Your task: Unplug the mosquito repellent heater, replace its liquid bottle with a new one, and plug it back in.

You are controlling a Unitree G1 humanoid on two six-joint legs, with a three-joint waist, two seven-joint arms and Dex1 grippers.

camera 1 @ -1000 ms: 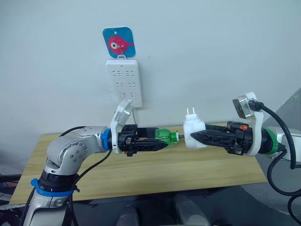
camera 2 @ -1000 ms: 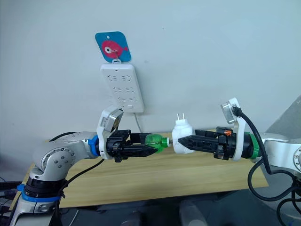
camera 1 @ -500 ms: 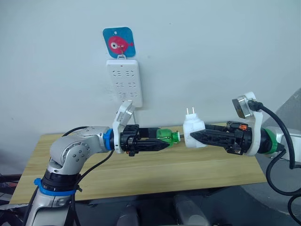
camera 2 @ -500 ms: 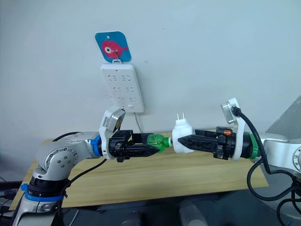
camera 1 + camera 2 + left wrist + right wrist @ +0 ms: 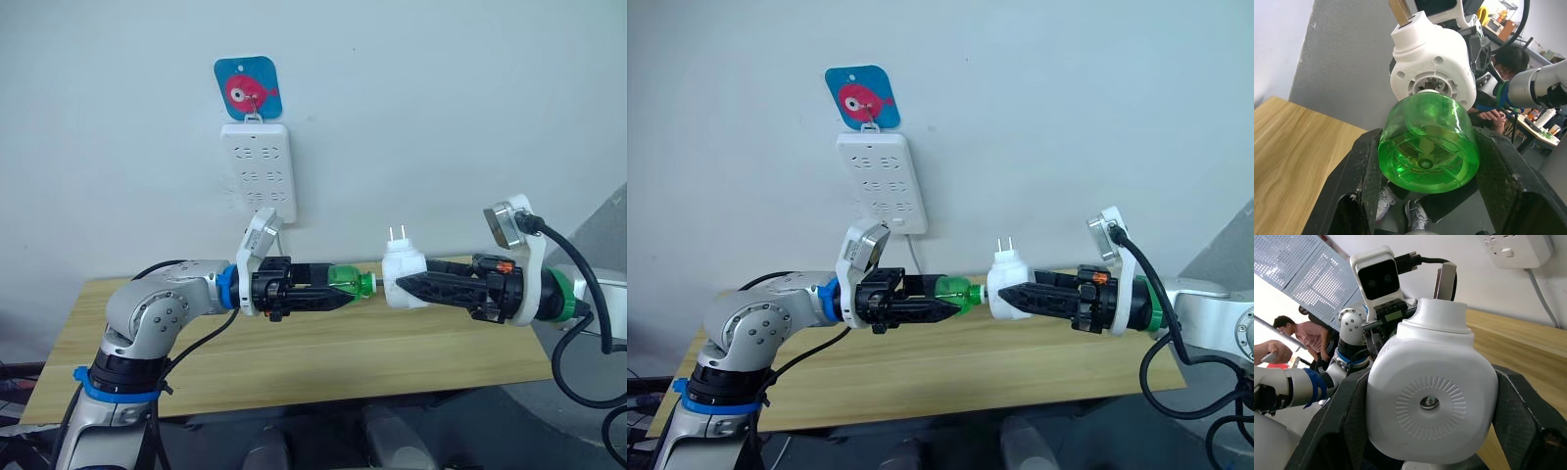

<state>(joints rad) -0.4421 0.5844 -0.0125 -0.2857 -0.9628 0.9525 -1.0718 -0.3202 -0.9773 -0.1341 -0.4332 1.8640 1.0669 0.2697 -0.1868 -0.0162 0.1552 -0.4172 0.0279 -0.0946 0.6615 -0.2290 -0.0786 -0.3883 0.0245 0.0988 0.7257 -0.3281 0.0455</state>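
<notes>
The left gripper (image 5: pixel 345 296) is clamped on a green bottle (image 5: pixel 345 283), its two black fingers (image 5: pixel 1364 166) pressed against the bottle's sides. The bottle lies level in the air, neck pointing toward the robot's right. The right gripper (image 5: pixel 404 285) grips the white heater (image 5: pixel 403 271) from the opposite side, fingers (image 5: pixel 1520 411) closed around its rounded body. The heater's two metal prongs (image 5: pixel 396 233) stick straight up.

Bottle and heater meet in mid-air above the counter (image 5: pixel 323 357), between the two arms. The bottle's thin wick reaches into the heater's open underside, with a small gap still left before the neck; in the left wrist view the neck sits just short of the round ribbed socket (image 5: pixel 1431 88) in the heater's base. How far the wick is in cannot be told.

On the wall behind, a white power strip (image 5: pixel 259 170) hangs upright from a hook on a blue square sticker with a red fish (image 5: pixel 249 87). Its cord (image 5: pixel 1542 293) drops toward the counter. The heater is well apart from the strip, lower and to the robot's right.

The wooden counter runs beneath both arms. In the wrist views people (image 5: pixel 1308 335) show in the room beyond.
</notes>
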